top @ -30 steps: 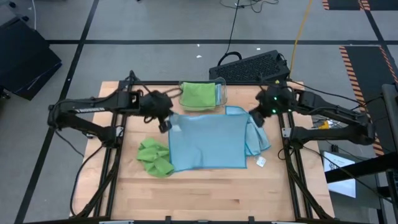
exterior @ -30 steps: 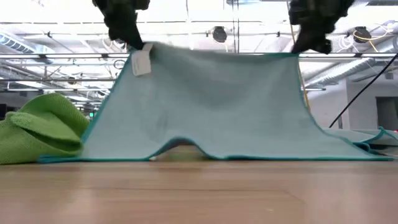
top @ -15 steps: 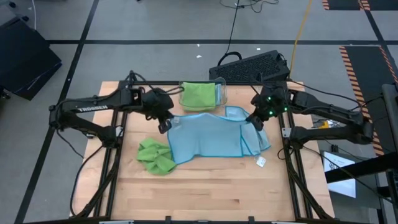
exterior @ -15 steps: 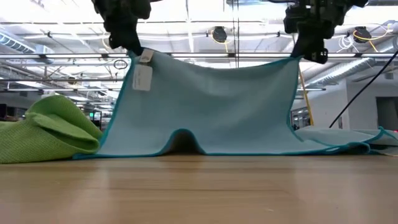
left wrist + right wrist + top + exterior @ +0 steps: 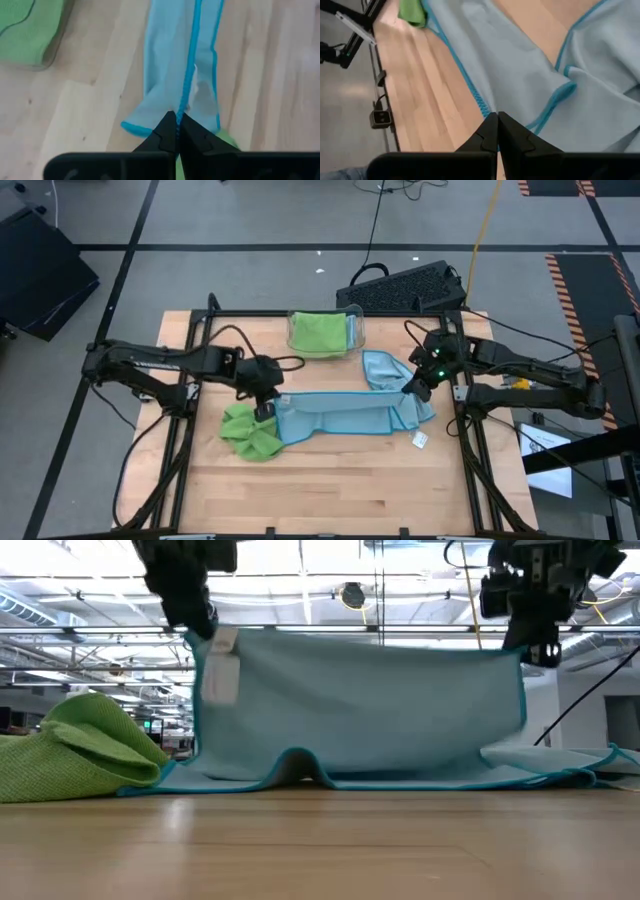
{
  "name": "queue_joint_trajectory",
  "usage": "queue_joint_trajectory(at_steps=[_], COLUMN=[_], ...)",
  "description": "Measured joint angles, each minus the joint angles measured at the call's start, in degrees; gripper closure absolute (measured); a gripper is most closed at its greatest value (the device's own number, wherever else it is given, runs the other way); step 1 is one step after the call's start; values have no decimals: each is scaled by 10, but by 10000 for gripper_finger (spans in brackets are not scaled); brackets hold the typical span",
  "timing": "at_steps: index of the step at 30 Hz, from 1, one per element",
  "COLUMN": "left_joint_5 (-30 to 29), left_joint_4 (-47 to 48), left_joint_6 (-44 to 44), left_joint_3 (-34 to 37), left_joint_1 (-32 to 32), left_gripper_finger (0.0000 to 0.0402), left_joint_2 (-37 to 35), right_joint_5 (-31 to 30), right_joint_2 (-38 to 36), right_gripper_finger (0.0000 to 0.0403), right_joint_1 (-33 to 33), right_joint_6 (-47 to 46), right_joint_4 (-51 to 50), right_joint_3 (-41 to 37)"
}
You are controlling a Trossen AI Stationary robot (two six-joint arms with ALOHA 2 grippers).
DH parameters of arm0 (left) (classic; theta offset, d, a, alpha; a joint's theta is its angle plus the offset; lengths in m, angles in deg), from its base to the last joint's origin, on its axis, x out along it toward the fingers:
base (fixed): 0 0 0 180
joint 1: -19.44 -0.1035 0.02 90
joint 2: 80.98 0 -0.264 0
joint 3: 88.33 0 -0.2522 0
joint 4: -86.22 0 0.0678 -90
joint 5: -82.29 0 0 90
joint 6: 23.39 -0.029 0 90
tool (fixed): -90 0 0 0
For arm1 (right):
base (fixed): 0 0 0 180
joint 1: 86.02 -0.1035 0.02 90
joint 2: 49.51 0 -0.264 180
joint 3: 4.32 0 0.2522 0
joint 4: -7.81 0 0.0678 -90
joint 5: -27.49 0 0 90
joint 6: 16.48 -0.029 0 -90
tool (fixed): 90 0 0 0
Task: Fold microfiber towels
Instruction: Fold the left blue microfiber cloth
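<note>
i hold the light blue towel [image 5: 335, 414] mid-surface, left pincer [image 5: 264, 408] and right pincer [image 5: 409, 387] each pinching a top corner; next i should lay them onto the near edge.

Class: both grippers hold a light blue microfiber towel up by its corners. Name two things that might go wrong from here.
1. The left gripper and right gripper pinch only the light blue microfiber towel by its edge; a corner might slip.
2. The towel's lower edge is humped, so the fold may crease.
</note>
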Motion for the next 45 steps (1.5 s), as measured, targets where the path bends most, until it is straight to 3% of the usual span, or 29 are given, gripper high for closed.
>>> queue_joint_trajectory(at_steps=[4,10,14,20,26,32,37,41,45], left_joint_5=[2,80,75,52,20,-32,-57,-69,-132], left_joint_4=[3,-78,-147,-157,-168,-177,-206,-214,-214], left_joint_6=[56,146,225,342,342,322,273,223,197], left_joint_3=[28,58,102,149,172,173,173,167,156], left_joint_1=[0,26,65,113,147,130,84,18,-58], left_gripper_finger=[391,392,394,395,394,398,393,397,393], left_joint_2=[2,2,6,5,5,5,5,-2,-20], right_joint_5=[15,30,44,39,11,-25,-101,-108,-110], right_joint_2=[2,-3,-3,-3,-3,4,22,36,42], right_gripper_finger=[403,403,403,403,403,403,403,403,403], right_joint_1=[0,-1,-13,-42,-54,-54,-46,-5,58], right_joint_6=[-34,-71,-103,-158,-180,-159,-118,-109,-94], right_joint_4=[66,105,138,210,259,254,253,285,306], right_joint_3=[-22,-22,-22,-22,-22,-22,-22,-22,-22])
